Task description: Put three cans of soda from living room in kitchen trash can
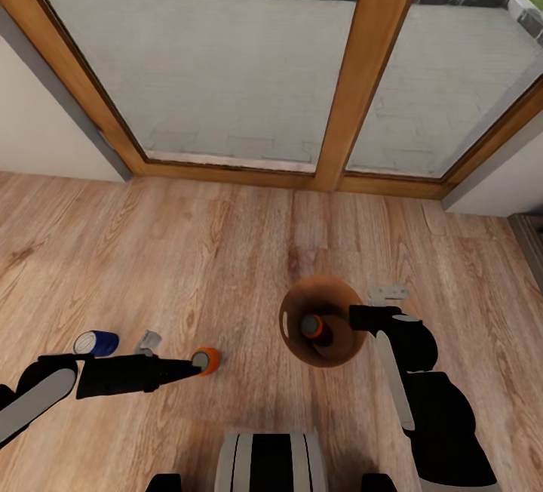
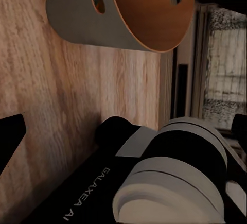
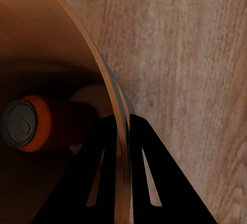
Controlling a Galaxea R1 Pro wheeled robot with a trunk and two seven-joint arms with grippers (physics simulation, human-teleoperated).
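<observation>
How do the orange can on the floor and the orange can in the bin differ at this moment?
The orange can on the floor stands upright on the wood planks at the tip of the left arm; the orange can in the bin rests inside the trash can, which the right gripper pinches by the rim. The floor one is in full light, the binned one shaded. Both show orange bodies and grey tops.

There are three soda cans: one blue can (image 1: pixel 96 342) and one orange can (image 1: pixel 205 360) on the floor, and one orange can (image 1: pixel 312 325) inside the one bin (image 1: pixel 296 341). I think there are two glass door panes.
</observation>
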